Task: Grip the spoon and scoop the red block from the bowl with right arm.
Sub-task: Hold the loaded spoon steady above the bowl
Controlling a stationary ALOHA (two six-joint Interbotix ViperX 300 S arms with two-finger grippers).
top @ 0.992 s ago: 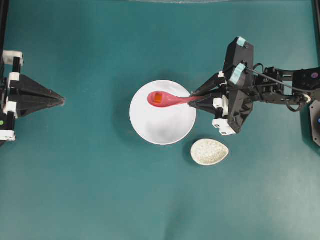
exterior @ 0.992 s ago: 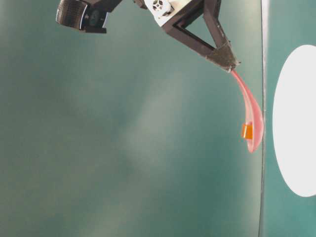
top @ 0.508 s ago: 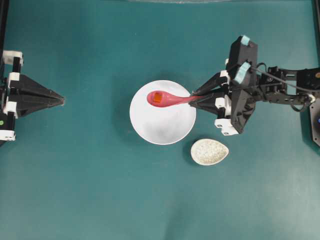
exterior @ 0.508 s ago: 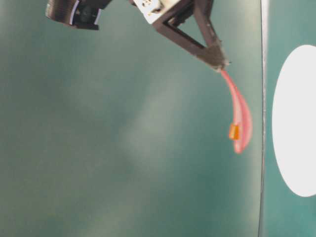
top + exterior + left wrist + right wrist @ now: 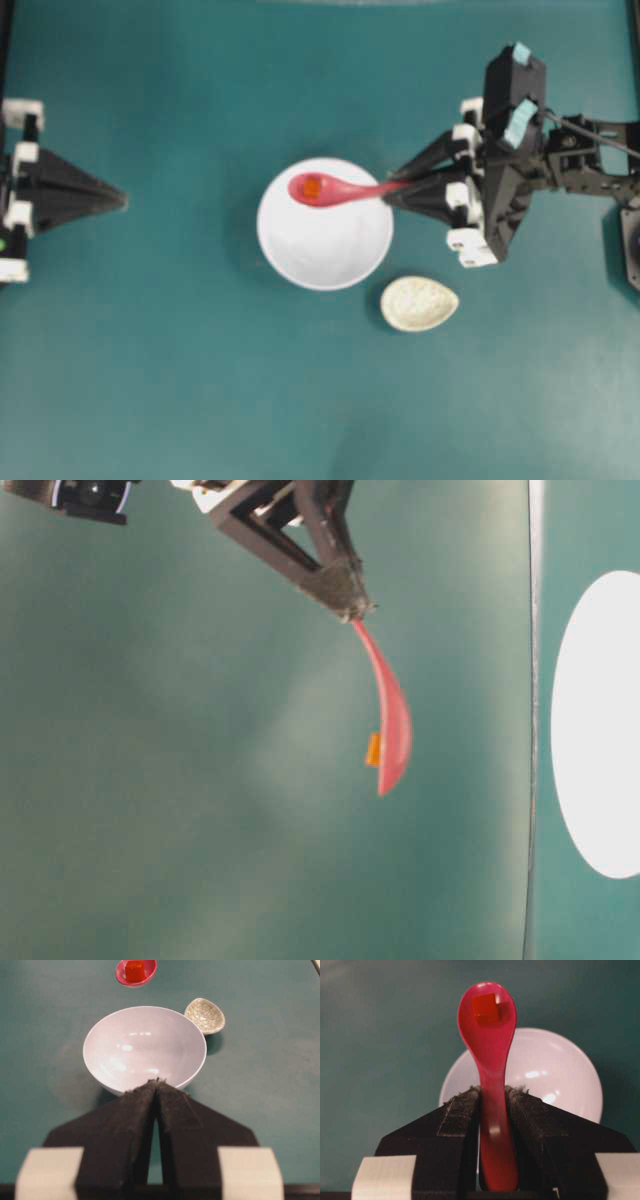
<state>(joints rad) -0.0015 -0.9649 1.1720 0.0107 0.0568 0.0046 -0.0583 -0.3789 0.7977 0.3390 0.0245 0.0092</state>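
My right gripper is shut on the handle of the glossy red spoon, which hangs in the air above the white bowl. The red block lies in the spoon's scoop. From the right wrist, the spoon runs out between the jaws of the right gripper, with the block at its far end and the bowl below. At table level the spoon sits well off the surface with the block on it. My left gripper rests shut at the far left, and the left wrist view has the left gripper pointing at the bowl.
A small speckled beige dish stands just right of and below the bowl; it also shows in the left wrist view as the dish behind the bowl. Teal table surface surrounds everything.
My right gripper has risen with the spoon and block, away from the bowl, and the arm has shifted slightly up and right in the overhead view. The left arm has stayed still.
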